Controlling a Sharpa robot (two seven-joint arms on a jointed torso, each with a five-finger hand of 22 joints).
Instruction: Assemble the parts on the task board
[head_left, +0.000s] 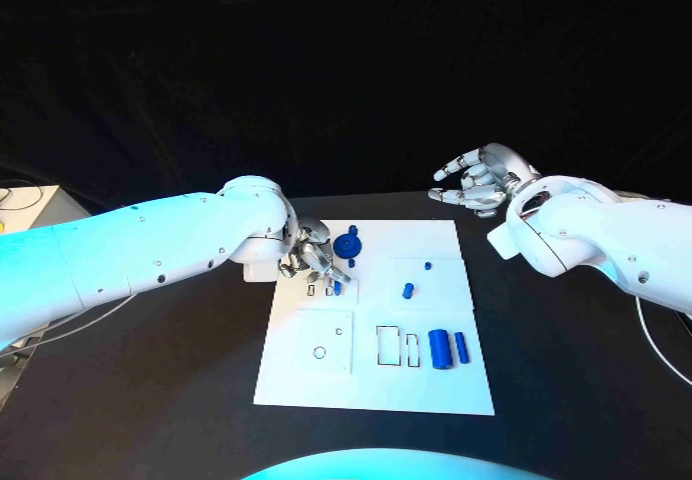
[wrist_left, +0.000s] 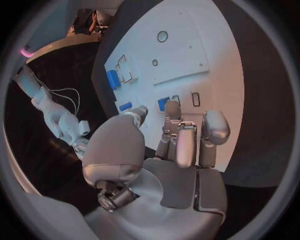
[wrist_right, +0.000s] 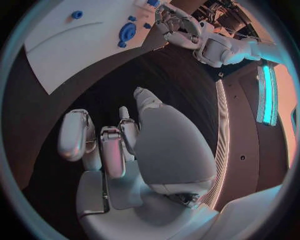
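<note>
White and flat, our task board (head_left: 378, 390) is carrying small blue parts (head_left: 438, 349) (two lying side by side). We are holding our left hand (head_left: 309, 257) above it, its hold unclear, and keeping our right hand (head_left: 477, 178) loosely curled, empty.

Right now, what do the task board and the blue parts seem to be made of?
Task board: looks like matte white plastic or coated sheet, flat, no glare; uncertain. Blue parts: probably moulded or printed plastic, uniform saturated colour with a dull sheen.
</note>
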